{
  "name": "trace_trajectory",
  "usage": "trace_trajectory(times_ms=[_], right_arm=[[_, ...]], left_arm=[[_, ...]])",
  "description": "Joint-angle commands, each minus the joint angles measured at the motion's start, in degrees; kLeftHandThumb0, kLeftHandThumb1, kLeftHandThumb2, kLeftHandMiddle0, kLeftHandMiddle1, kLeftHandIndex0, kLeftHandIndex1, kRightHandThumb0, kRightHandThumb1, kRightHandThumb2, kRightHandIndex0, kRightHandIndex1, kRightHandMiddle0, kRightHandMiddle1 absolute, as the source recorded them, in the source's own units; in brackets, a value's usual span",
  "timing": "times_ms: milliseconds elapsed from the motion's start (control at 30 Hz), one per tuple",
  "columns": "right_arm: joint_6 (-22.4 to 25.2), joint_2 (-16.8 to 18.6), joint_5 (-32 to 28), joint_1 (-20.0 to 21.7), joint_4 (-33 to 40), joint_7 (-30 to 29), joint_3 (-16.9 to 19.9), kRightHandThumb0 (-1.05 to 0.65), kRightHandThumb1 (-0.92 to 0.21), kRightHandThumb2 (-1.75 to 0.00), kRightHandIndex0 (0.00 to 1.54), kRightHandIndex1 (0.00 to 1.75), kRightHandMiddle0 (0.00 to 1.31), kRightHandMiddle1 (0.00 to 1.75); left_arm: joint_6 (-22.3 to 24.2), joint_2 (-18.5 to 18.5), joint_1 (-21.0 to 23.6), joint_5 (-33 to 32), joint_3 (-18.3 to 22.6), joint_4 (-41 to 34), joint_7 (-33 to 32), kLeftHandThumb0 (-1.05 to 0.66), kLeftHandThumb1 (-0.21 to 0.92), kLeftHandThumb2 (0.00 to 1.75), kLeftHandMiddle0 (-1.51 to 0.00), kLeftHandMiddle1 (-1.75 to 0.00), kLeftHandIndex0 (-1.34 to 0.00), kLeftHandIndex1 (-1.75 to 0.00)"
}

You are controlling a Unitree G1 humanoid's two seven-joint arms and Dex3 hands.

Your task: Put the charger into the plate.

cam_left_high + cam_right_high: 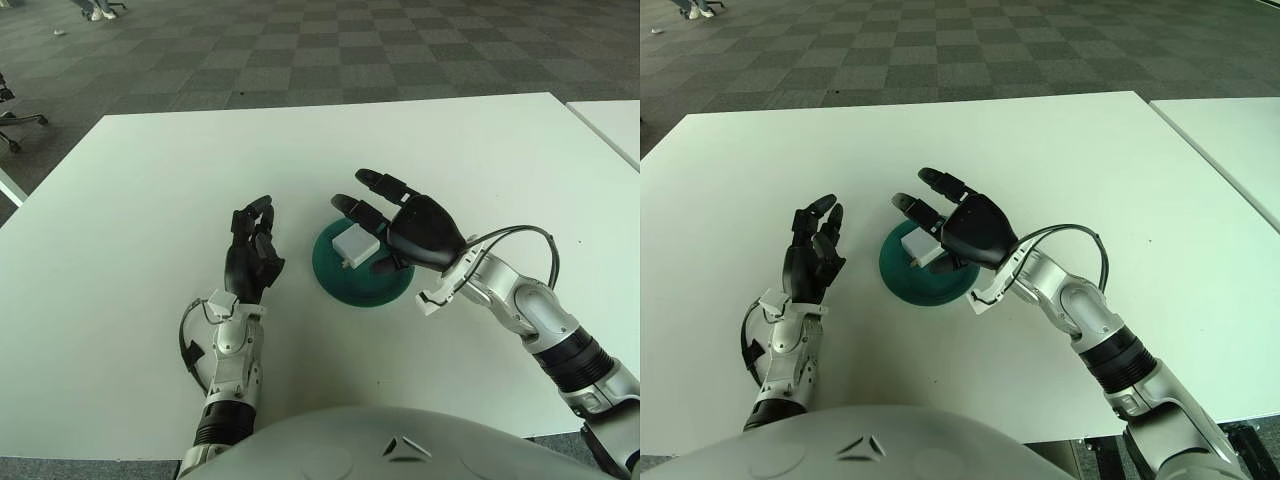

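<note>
A white charger lies in a dark green plate near the middle of the white table. My right hand hovers just over the plate's right side with its fingers spread, holding nothing; its fingertips reach past the charger. My left hand shows to the left of the plate, fingers upright and relaxed, empty.
The white table spreads around the plate. A second white table's corner shows at the far right. Checkered carpet floor lies beyond the far edge, with a chair base at the far left.
</note>
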State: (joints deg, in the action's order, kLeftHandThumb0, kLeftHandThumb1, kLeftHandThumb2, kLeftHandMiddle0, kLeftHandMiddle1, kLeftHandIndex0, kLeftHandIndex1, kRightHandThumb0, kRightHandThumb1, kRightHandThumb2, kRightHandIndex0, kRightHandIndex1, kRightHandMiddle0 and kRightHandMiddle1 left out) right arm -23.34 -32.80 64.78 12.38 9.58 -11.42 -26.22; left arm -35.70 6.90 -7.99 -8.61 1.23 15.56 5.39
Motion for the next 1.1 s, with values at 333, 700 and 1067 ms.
trace_trajectory(times_ms=[333,700,1067], right_arm=[[-10.39,8.70,-31.10,5.13,-23.49,-8.02,11.28,-0.97,-0.92,-0.91,0.06,0.02,0.00,0.19],[-15.64,16.72,-61.06,-0.97,-34.64,1.64,19.50,-0.90,-0.92,-0.99,0.14,0.03,0.00,0.27],[-15.00,25.03,-69.58,-8.43,-35.79,2.79,24.76,-0.91,-0.92,-0.88,0.10,0.00,0.00,0.51]], left_arm=[[0.41,4.16,-6.98,-1.10,-1.52,1.81,-1.38,-0.85,0.92,0.91,-0.31,-0.01,-0.01,-1.03],[0.45,3.62,-7.82,-0.23,-1.40,1.58,-1.99,-0.84,0.92,0.94,-0.31,0.00,0.00,-0.97],[-0.49,2.14,-8.37,2.46,-1.85,1.38,-3.07,-0.85,0.92,0.94,-0.21,0.00,0.00,-0.79]])
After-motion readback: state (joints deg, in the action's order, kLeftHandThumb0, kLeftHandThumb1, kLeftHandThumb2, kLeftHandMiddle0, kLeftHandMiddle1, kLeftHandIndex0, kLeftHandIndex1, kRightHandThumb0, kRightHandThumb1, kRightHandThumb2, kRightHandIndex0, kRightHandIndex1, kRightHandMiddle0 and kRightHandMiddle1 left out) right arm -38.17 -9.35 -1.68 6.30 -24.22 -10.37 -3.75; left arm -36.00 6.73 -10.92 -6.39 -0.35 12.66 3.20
